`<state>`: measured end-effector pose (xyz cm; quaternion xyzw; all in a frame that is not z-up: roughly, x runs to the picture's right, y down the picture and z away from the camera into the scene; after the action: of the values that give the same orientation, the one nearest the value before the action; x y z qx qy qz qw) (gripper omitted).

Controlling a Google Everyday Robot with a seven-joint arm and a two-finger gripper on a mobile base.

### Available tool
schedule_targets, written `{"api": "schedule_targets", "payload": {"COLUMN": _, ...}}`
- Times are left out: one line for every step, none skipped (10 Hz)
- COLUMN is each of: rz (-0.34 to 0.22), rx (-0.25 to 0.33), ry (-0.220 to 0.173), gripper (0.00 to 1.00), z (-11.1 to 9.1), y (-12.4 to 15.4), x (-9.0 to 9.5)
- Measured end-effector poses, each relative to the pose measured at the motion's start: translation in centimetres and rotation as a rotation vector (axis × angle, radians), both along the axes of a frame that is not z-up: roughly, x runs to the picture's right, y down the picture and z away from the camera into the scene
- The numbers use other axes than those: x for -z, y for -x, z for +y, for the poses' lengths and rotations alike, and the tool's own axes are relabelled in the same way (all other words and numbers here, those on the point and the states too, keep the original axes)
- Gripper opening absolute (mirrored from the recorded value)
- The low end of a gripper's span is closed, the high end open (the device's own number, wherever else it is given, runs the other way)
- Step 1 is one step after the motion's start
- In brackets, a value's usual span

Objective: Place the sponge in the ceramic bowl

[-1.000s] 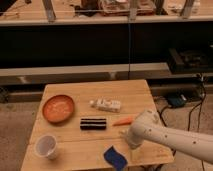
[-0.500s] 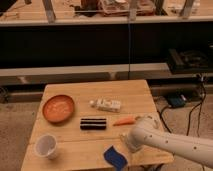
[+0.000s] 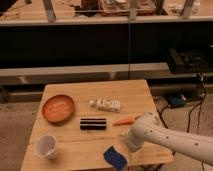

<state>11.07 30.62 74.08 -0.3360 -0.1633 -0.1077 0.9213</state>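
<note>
**A:** Two things matter here. Where are they?

**B:** The bowl point(image 3: 58, 108) sits well left of the gripper point(image 3: 129, 144) and farther back. The sponge point(image 3: 116, 157) lies flat just left of it, at the table's point(image 3: 75, 145) near edge.

**A:** Handling?

**B:** Probably light, soft and squashy, so pinch across its narrow middle. The gripper is open and holding nothing. No writing is readable, even on the white packet point(image 3: 106, 105).

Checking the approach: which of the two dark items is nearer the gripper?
The dark-blue sponge, at the front of the table; the gripper hangs close beside it. The black striped block lies farther back, toward the middle.
</note>
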Motion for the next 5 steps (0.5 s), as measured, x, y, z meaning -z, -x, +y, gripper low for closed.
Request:
{"api": "schedule_targets", "payload": {"rz": 0.007, "rx": -0.030, "ry": 0.026, "gripper": 0.80, "z": -0.1, "y": -0.2, "x": 0.8}}
{"api": "schedule_targets", "payload": {"rz": 0.023, "rx": -0.059, "ry": 0.049, "gripper": 0.80, "z": 0.1, "y": -0.4, "x": 1.2}}
{"api": "schedule_targets", "payload": {"rz": 0.041, "rx": -0.092, "ry": 0.061, "gripper": 0.80, "z": 0.5, "y": -0.5, "x": 1.2}}
{"api": "schedule_targets", "payload": {"rz": 0.069, "rx": -0.139, "ry": 0.073, "gripper": 0.80, "z": 1.3, "y": -0.5, "x": 0.7}}
{"api": "schedule_targets", "payload": {"rz": 0.112, "rx": -0.198, "ry": 0.077, "gripper": 0.80, "z": 2.3, "y": -0.5, "x": 0.1}}
